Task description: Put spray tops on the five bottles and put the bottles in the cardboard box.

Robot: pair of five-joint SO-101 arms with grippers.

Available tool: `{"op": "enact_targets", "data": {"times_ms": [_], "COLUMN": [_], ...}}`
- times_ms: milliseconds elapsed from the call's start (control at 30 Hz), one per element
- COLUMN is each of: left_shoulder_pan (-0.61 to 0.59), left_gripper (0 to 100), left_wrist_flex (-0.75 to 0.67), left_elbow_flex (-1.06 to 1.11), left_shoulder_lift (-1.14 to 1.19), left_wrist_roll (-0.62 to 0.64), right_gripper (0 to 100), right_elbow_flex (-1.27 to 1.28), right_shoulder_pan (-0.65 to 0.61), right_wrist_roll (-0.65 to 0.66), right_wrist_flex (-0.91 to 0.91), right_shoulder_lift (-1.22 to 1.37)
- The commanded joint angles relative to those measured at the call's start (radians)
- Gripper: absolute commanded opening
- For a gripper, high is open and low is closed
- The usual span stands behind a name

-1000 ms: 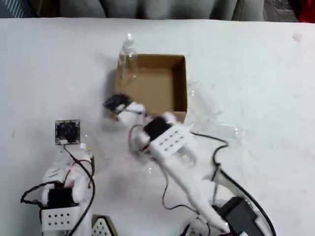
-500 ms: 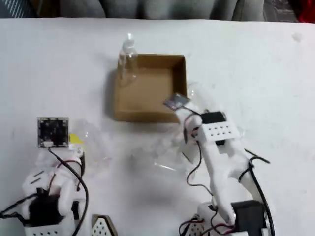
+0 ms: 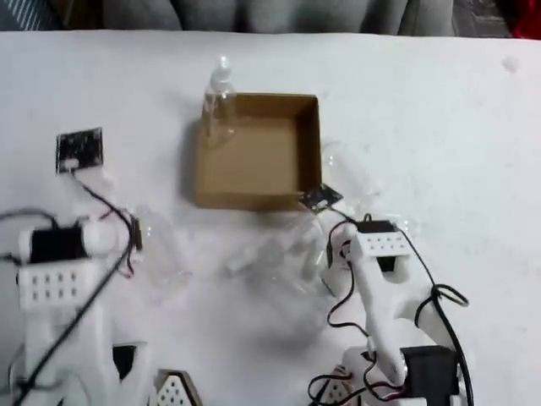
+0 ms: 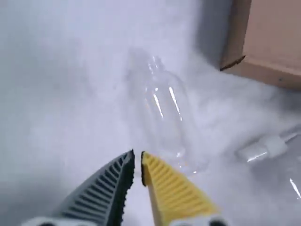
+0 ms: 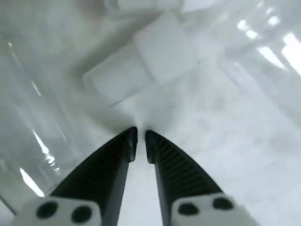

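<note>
— Where's the cardboard box (image 3: 254, 156)?
— Upper middle of the high view, with a bottle (image 3: 218, 101) standing at its upper-left corner.
— Open or closed?
— Left gripper (image 4: 137, 168) and right gripper (image 5: 141, 136) are both closed, holding nothing.

We take this for a small robotics test bench, in a lab or a home room: a plain white table (image 3: 456, 110) carries a left arm (image 3: 57, 283) and a right arm (image 3: 380, 288) with loose wiring (image 3: 331, 306), and grey cushioned seating (image 3: 254, 15) stands behind it.
</note>
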Motion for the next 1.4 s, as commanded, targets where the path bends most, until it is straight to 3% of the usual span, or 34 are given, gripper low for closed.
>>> {"op": "enact_targets", "data": {"times_ms": [0, 267, 533, 900, 1167, 1367], "left_shoulder_pan": [-0.005, -0.005, 0.059, 0.053, 0.053, 0.053], "left_gripper": [2, 3, 27, 28, 28, 28], "left_wrist_flex": [0.038, 0.031, 0.035, -0.035, -0.051, -0.227], "left_elbow_flex": [-0.175, -0.334, -0.358, -0.358, -0.356, -0.224], "left_shoulder_lift": [0.226, 0.446, 0.529, 0.782, 0.823, 0.819], "left_wrist_roll": [0.12, 0.155, 0.281, 0.322, 0.319, 0.318], "right_gripper": [1.7, 1.7, 1.7, 1.7, 1.7, 1.7], "right_elbow_flex": [0.002, 0.003, 0.005, 0.005, 0.005, 0.005], "right_shoulder_pan": [0.016, 0.016, 0.016, 0.016, 0.016, 0.016], "right_wrist_roll": [0.008, 0.009, 0.009, 0.009, 0.011, 0.011], "right_wrist_flex": [-0.019, -0.019, -0.019, -0.019, -0.019, -0.019], "right_shoulder_lift": [-0.019, -0.016, -0.016, -0.015, -0.015, -0.015]}}
